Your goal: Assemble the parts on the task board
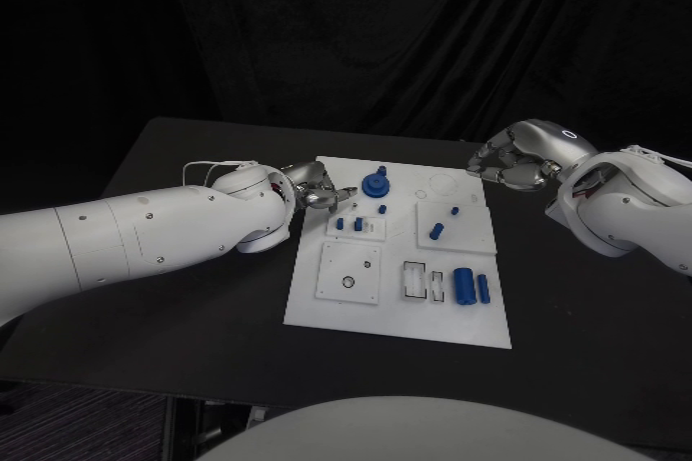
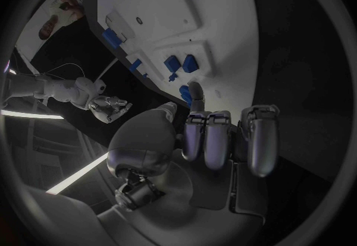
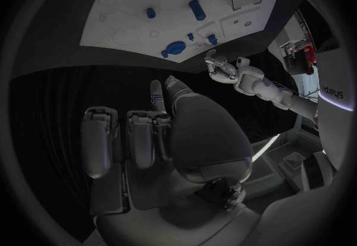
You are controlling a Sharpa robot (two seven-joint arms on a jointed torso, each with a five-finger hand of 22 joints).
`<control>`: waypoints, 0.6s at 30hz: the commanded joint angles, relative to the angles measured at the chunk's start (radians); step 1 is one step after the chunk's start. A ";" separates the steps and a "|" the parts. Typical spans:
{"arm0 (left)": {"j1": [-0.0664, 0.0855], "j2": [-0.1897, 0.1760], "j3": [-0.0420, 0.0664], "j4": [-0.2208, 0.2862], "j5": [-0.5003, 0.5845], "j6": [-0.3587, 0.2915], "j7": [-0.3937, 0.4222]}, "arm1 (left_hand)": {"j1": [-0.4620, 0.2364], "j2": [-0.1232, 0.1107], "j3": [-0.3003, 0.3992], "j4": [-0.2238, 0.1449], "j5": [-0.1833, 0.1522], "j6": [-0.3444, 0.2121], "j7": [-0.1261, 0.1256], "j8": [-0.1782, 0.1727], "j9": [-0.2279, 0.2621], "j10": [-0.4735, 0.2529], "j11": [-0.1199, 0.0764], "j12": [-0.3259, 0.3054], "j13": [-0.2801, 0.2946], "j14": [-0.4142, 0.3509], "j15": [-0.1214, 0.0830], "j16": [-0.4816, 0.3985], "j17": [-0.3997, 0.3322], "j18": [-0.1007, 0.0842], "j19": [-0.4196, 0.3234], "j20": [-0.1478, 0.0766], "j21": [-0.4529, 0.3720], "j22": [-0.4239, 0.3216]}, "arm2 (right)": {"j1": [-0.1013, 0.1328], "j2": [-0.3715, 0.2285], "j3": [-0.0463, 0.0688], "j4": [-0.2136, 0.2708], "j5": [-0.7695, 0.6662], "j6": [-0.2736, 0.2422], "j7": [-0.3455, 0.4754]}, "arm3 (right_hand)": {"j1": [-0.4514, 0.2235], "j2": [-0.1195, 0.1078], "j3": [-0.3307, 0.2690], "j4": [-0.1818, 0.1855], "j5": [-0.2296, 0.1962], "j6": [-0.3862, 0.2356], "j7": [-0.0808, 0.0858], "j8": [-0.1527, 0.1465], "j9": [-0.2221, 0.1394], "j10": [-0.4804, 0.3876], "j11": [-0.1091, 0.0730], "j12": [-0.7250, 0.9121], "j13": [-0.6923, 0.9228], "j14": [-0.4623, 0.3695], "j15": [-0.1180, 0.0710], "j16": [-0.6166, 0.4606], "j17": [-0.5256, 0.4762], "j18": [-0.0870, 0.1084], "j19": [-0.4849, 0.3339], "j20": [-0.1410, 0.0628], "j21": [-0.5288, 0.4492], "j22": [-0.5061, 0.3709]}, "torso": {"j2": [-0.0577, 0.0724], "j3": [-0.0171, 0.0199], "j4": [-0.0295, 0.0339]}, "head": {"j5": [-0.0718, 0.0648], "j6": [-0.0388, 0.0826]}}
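We are seeing the task board (image 1: pixel 389 316) lying on the surface (image 1: pixel 188 331); left hand (image 1: pixel 320 194) and right hand (image 1: pixel 508 163) are curling, holding nothing.

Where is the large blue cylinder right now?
In the head view, the large blue cylinder lies on the task board near its right edge, beside a slimmer blue piece.

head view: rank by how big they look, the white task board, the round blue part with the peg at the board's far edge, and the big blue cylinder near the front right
1. task board, by far the largest.
2. round blue part with the peg and big blue cylinder: they look about alike, so I won't rank them; the cylinder also lies nearer the camera.
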 commanded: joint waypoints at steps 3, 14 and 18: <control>-0.002 0.001 0.001 -0.005 -0.004 -0.077 0.065 | 0.017 0.000 -0.008 0.001 0.017 -0.008 -0.001 0.008 0.012 0.105 -0.006 -0.004 0.263 0.108 -0.001 0.003 0.263 -0.007 0.061 0.000 0.005 0.234 | -0.003 -0.003 0.001 0.000 -0.002 -0.001 -0.014 | 0.004 0.007 -0.002 -0.005 0.006 0.009 0.000 -0.004 0.002 0.108 0.006 0.003 0.264 0.087 0.006 -0.006 0.168 0.005 0.066 0.004 -0.006 0.235 | 0.000 0.0001 -0.0005 | 0.001 0.000; -0.002 0.001 0.001 -0.034 -0.004 -0.168 0.320 | 0.321 -0.068 0.090 -0.063 0.150 -0.084 0.005 0.007 0.016 0.105 0.002 -0.004 0.263 0.108 0.006 0.003 0.263 0.004 0.031 0.005 -0.039 0.220 | -0.003 -0.001 0.001 -0.001 -0.002 -0.005 -0.012 | 0.004 0.007 -0.002 -0.005 0.006 0.009 0.000 -0.004 0.002 0.108 0.006 0.003 0.264 0.087 0.006 -0.006 0.168 0.005 0.066 0.004 -0.006 0.235 | 0.000 -0.0002 -0.0004 | 0.001 0.000; -0.002 0.012 0.001 -0.068 -0.004 -0.145 0.460 | 0.442 -0.116 0.215 -0.066 0.117 -0.103 0.027 -0.039 -0.043 0.034 0.022 -0.083 0.215 0.108 0.027 0.003 0.263 0.017 -0.017 0.023 -0.101 0.201 | -0.003 -0.003 0.001 0.000 -0.001 -0.008 -0.011 | 0.004 0.007 -0.002 -0.005 0.006 0.009 0.000 -0.004 0.002 0.108 0.006 0.003 0.264 0.087 0.006 -0.006 0.168 0.005 0.066 0.004 -0.006 0.235 | 0.000 0.0001 0.0000 | 0.001 0.000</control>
